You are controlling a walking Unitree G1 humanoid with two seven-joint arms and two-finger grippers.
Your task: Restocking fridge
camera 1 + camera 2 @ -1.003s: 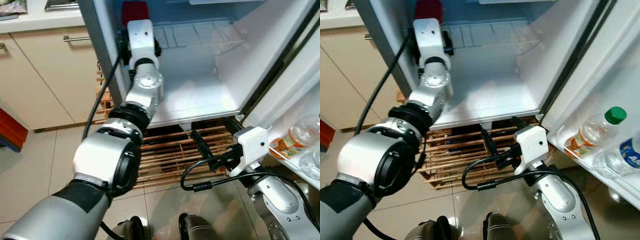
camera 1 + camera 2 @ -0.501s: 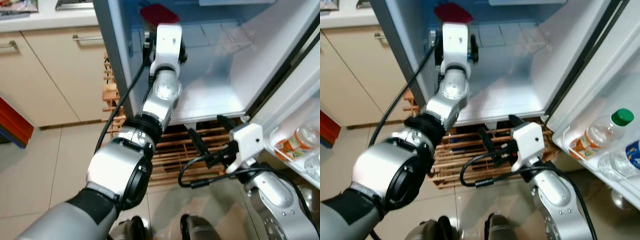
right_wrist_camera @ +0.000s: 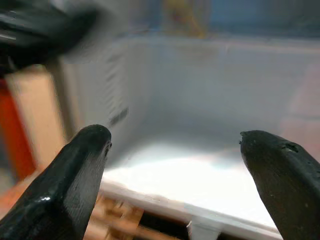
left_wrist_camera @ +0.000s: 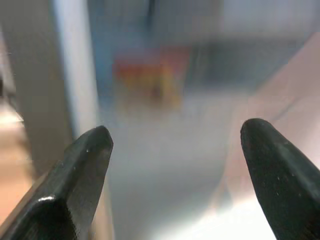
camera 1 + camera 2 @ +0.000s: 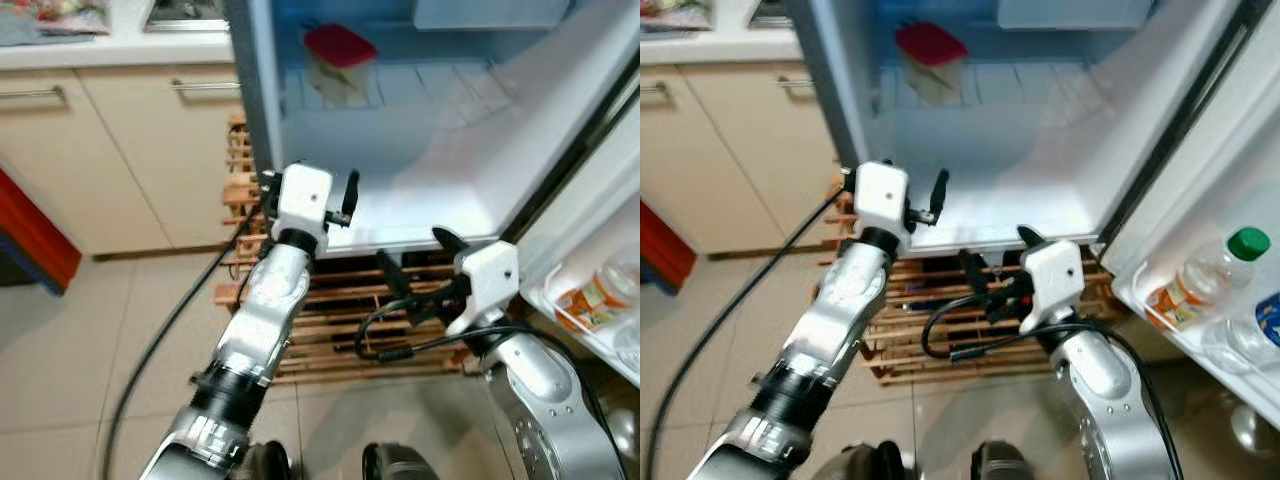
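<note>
While empty, left gripper: blunt matte-black fingers before a red-lidded container.

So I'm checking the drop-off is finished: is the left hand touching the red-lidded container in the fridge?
Apart. The left eye view shows the left hand at the fridge's front edge, open, with the red-lidded container far back on the wire shelf.

Red-lidded container upright on wire shelf inside open fridge.

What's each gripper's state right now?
Left gripper: open, empty, at the fridge opening.
Right gripper: open, empty, below the fridge's front edge.
</note>
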